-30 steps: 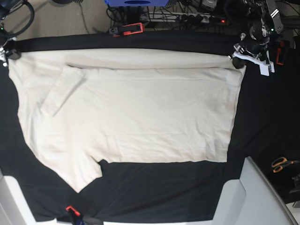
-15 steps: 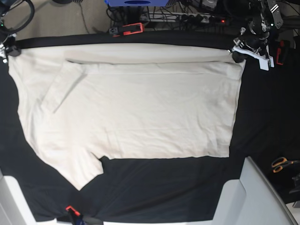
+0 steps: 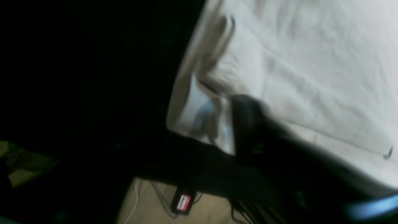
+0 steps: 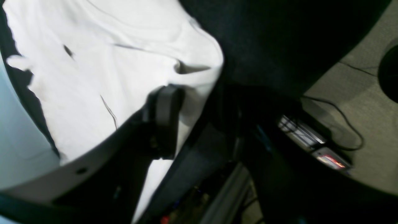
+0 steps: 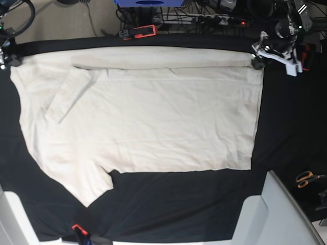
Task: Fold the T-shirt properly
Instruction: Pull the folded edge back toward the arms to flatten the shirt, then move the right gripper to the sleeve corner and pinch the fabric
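Both my tools have just let go. A second ago each pinched a far corner of the T-shirt; now my left tool sits at the far corner on the base view's right and my right tool at the far corner on its left, both over the cloth edge, not gripping it. In the left wrist view a dark finger lies over the corner with no fabric caught. In the right wrist view a finger rests just above the hem, nothing pinched. Both tools stand partly open; both views are blurred.

The far edge has shifted slightly back and the cloth has settled flat. I judge the first long fold as placed and released; the next fold is not begun.

The T-shirt lies spread on the black surface, cream, softly creased. A narrow folded band runs along its far edge, one sleeve is tucked in over the body, and the other sleeve sticks out toward the near side.
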Robot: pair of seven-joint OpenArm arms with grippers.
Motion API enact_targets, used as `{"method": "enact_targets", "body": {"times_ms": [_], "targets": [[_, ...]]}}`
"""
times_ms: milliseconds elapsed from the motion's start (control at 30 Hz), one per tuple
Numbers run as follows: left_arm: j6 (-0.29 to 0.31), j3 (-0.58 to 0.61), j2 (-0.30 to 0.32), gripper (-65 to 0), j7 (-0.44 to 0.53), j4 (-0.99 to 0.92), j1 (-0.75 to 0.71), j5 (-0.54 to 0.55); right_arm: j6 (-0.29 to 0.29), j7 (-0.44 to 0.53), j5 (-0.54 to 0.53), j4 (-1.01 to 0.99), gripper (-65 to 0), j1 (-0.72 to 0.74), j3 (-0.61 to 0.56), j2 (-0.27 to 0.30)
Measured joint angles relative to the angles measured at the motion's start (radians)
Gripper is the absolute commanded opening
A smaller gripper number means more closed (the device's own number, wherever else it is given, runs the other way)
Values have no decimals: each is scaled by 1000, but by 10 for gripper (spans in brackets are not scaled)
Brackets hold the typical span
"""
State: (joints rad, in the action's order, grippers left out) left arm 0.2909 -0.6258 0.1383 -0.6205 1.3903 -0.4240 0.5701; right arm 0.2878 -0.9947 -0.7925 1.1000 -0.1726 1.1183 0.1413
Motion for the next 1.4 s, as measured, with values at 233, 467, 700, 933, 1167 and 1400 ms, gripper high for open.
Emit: {"method": "enact_targets", "body": {"times_ms": [233, 467, 700, 933, 1167, 1400], "targets": [[-13, -142, -3, -166, -19, -34, -16, -100, 0, -58, -8, 6, -371, -7, 45, -9], [-23, -294, -30, -169, -25, 43, -14, -162, -23, -96, 75, 161, -371, -94, 149, -43], [0, -205, 8, -174, -14, 326, 72, -147, -9, -53, 34, 349, -371, 35, -122, 142], [-1, 61, 126, -174, -24, 247, 224, -150, -11, 239, 166, -184, -371, 384, -753, 400], [-6, 175, 176, -169, -27, 136, 279, -158, -17, 588, 415, -552, -371, 554, -829, 375], [-11, 180, 204, -168, -29, 43, 297, -160, 69, 794, 591, -657, -371, 595, -828, 282]]}}
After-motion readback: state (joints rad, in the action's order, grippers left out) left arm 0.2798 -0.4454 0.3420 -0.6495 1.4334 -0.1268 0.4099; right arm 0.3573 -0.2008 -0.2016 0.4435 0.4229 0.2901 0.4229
